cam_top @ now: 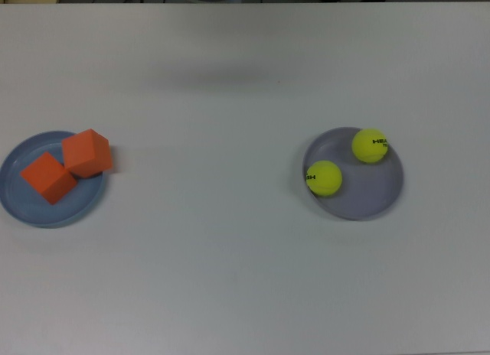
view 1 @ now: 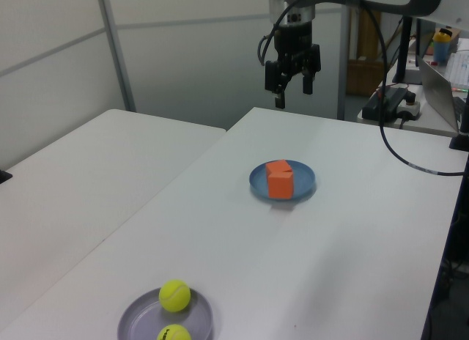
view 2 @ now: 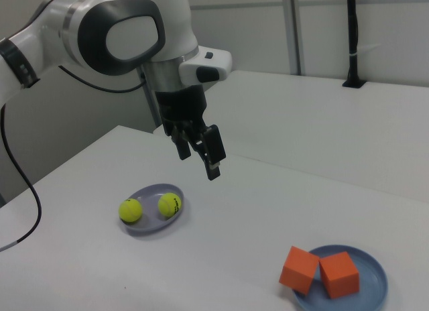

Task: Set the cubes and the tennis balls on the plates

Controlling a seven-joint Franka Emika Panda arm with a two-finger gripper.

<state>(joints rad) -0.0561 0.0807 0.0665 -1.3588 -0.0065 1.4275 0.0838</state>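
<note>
Two orange cubes (cam_top: 67,165) sit on my light blue plate (cam_top: 23,210), touching each other; in the top view the plate lies at about nine o'clock on the white counter (cam_top: 230,278), with one cube at the plate's middle and the other at its two o'clock, overhanging the rim. Two tennis balls (cam_top: 324,177) rest on the lavender plate (cam_top: 367,194) at about three o'clock in the top view, one at that plate's nine o'clock edge, the other at its one o'clock edge, slightly apart. In the left view, the lavender plate lies nearest, the blue plate farther back, and my tool (view 1: 291,83) hangs farthest, high above the counter's far end, fingers spread and holding nothing.
</note>
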